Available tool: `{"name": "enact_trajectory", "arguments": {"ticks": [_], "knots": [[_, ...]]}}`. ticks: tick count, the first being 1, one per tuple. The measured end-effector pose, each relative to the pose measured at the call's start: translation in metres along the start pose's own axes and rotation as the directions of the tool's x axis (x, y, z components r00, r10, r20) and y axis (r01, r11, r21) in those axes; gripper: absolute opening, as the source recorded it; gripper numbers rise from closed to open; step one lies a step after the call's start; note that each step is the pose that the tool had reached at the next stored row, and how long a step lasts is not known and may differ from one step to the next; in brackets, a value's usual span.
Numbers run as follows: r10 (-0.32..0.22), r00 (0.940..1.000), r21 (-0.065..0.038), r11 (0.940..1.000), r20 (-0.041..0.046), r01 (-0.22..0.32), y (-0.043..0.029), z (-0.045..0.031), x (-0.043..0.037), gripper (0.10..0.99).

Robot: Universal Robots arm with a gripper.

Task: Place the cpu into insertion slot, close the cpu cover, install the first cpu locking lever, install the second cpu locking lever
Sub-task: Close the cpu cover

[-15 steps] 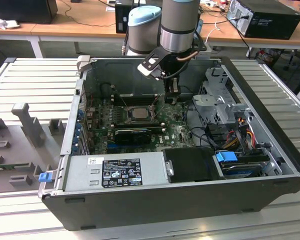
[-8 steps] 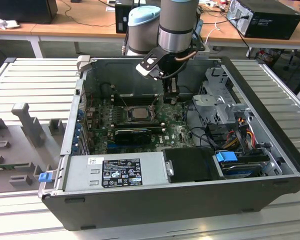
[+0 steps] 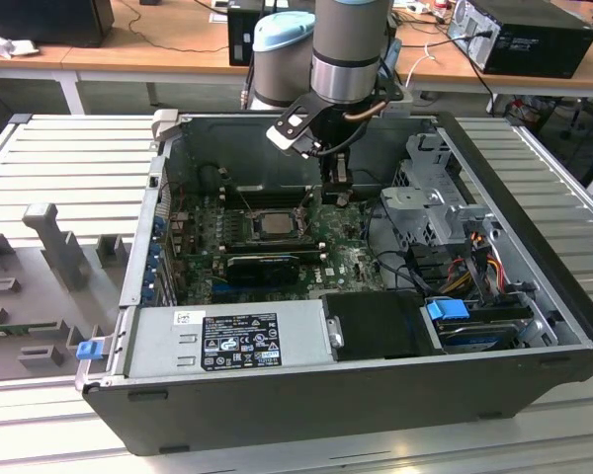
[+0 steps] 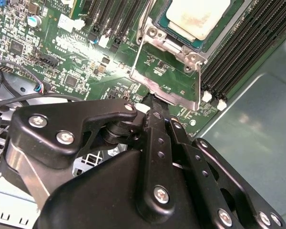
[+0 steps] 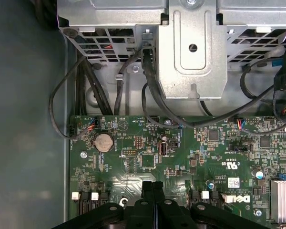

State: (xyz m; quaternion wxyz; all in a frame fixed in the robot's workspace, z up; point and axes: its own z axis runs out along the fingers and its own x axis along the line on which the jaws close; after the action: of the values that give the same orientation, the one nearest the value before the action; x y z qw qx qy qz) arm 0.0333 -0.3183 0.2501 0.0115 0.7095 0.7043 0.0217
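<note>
The gripper point(image 4: 151, 102) hung low inside the open computer case point(image 3: 376, 395), its two fingers pressed together with no gap visible in both wrist views. In the second wrist view its tip sat right at the outer edge of the cpu cover point(image 4: 174, 95). Whether it touched that edge, or pinched it, could not be told. The closed, narrow tip probably suited nudging a thin plate in such a cramped spot.

The cover was swung open off the insertion slot point(image 4: 193, 43), with green board showing through its square window. Beyond it the cpu point(image 4: 198, 16) lay flat in the slot, pale top up, so the placing looked done and the cover not yet closed. Long black memory slots point(image 4: 243, 43) ran just beside the slot. The case rested on a ribbed metal worktop point(image 3: 69, 158).
</note>
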Motion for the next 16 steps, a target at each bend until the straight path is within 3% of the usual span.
{"name": "enact_trajectory", "arguments": {"ticks": [16], "knots": [[0.000,1.0000,0.000,1.0000,-0.0001,0.000,-0.0183,-0.0009,-0.0001,0.106]]}}
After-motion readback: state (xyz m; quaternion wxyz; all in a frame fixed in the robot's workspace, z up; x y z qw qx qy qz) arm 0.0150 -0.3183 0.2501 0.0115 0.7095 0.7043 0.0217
